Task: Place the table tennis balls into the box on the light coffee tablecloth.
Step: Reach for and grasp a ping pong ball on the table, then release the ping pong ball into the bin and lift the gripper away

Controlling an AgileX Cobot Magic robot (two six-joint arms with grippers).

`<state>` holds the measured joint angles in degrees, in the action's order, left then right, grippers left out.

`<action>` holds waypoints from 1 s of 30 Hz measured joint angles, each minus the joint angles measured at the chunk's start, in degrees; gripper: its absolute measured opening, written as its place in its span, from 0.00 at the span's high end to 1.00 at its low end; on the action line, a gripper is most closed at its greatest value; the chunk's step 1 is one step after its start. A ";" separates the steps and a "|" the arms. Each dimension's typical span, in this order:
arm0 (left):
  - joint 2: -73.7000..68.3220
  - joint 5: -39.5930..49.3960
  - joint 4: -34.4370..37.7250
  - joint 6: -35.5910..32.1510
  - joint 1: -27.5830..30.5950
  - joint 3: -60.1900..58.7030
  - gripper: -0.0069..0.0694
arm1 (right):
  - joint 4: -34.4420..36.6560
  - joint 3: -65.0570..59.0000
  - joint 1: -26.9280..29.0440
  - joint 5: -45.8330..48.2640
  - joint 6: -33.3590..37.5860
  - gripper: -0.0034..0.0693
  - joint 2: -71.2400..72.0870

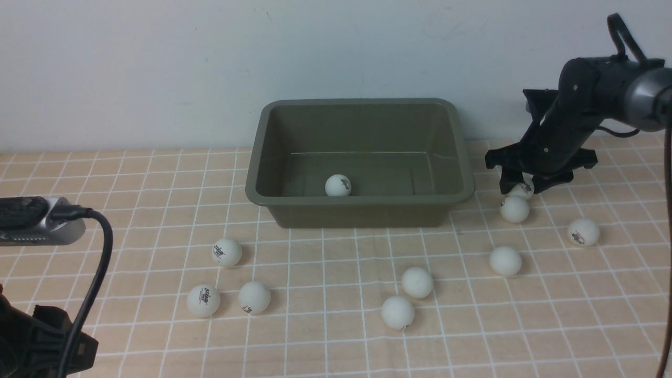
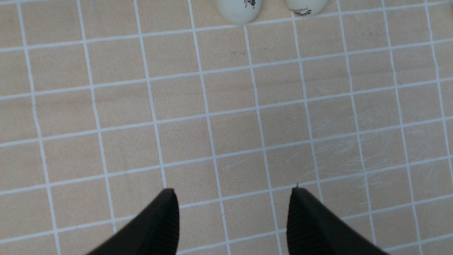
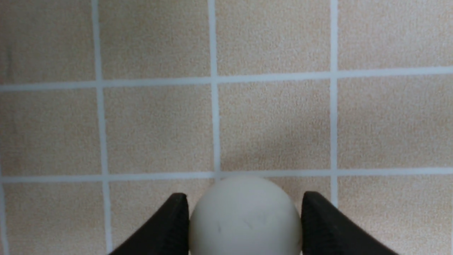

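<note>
The olive-green box (image 1: 362, 215) stands at the back middle of the light coffee tablecloth (image 1: 325, 346), with one table tennis ball (image 1: 338, 185) inside it. Several more white balls lie on the cloth: three at front left (image 1: 227, 252), two in the middle (image 1: 417, 282) and three at right (image 1: 505, 261). My right gripper (image 1: 520, 185) is down on the cloth just right of the box. Its fingers touch both sides of a ball (image 3: 244, 219). My left gripper (image 2: 233, 191) hangs open over bare cloth, and two balls (image 2: 240, 9) lie ahead of it.
A pale wall runs behind the box. The left arm's wrist camera and its black cable (image 1: 94, 273) hang at the front left. One ball (image 1: 514, 209) lies right next to the right gripper, on its near side.
</note>
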<state>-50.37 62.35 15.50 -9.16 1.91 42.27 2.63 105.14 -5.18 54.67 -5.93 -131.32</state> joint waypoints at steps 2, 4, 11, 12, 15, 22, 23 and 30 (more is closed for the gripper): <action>0.00 0.00 0.00 0.00 0.00 0.00 0.46 | 0.00 0.62 0.00 0.40 0.00 0.45 -0.04; 0.00 0.00 0.00 0.00 0.00 0.00 0.46 | 0.00 2.02 0.00 1.22 0.00 0.45 -0.06; 0.00 0.00 0.00 0.00 0.00 0.00 0.46 | 0.97 10.70 0.00 9.01 0.00 0.45 -0.06; 0.00 0.00 0.00 0.00 0.00 0.00 0.46 | 2.74 14.05 0.00 11.81 0.67 0.45 -0.06; 0.00 0.00 0.00 0.00 0.00 0.00 0.46 | 7.04 18.75 -0.48 15.36 2.94 0.45 -0.06; 0.00 0.00 0.00 0.00 0.00 0.00 0.46 | 18.24 22.89 -6.15 16.26 9.98 0.45 -0.06; 0.00 0.00 0.00 0.00 0.00 0.00 0.46 | 18.65 22.89 -7.47 16.40 10.78 0.45 -0.13; 0.00 -0.05 0.00 0.00 0.00 0.00 0.46 | 19.49 22.96 -14.95 16.59 15.52 0.45 -3.15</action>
<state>-50.37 62.31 15.50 -9.16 1.91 42.27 22.12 128.10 -20.13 71.26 9.59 -134.48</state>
